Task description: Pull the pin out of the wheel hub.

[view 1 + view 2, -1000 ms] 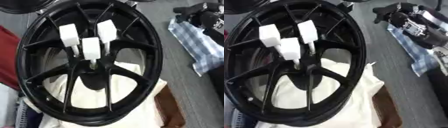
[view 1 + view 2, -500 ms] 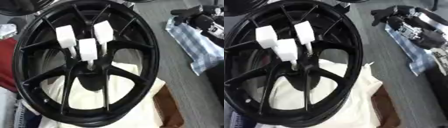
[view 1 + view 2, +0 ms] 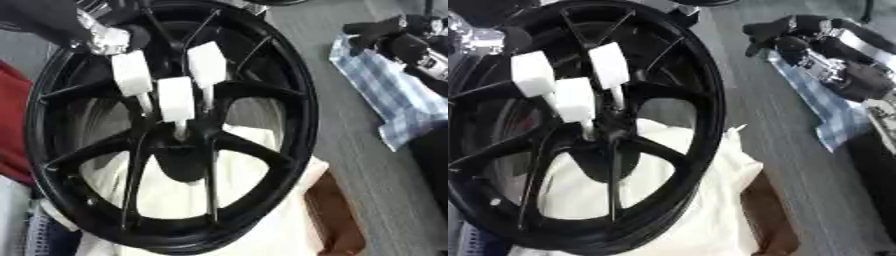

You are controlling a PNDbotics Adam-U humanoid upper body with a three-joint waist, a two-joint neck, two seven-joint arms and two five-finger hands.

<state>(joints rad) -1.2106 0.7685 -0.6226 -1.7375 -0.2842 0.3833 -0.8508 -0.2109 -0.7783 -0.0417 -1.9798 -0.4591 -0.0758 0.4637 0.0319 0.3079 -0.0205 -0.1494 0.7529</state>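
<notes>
A black spoked wheel (image 3: 290, 100) lies tilted on a white cloth (image 3: 262, 227). Three pins with white block heads stand in its hub (image 3: 179, 147): the left pin (image 3: 131, 72), the middle pin (image 3: 175, 99) and the right pin (image 3: 206, 65). My left hand (image 3: 122, 37), black with a silver joint, comes in from the upper left and sits just above the left pin's head; its fingers are hidden in the dark. My right hand (image 3: 785, 37) rests off to the upper right on a checked cloth, away from the wheel, fingers relaxed.
The blue checked cloth (image 3: 385, 105) lies on the grey floor right of the wheel. A brown board (image 3: 337, 220) sticks out from under the white cloth. Something red (image 3: 13, 125) lies at the left edge.
My left arm has come into view at the upper left and now hangs over the left pin. The three pins still stand in the hub. The camera has shifted a little.
</notes>
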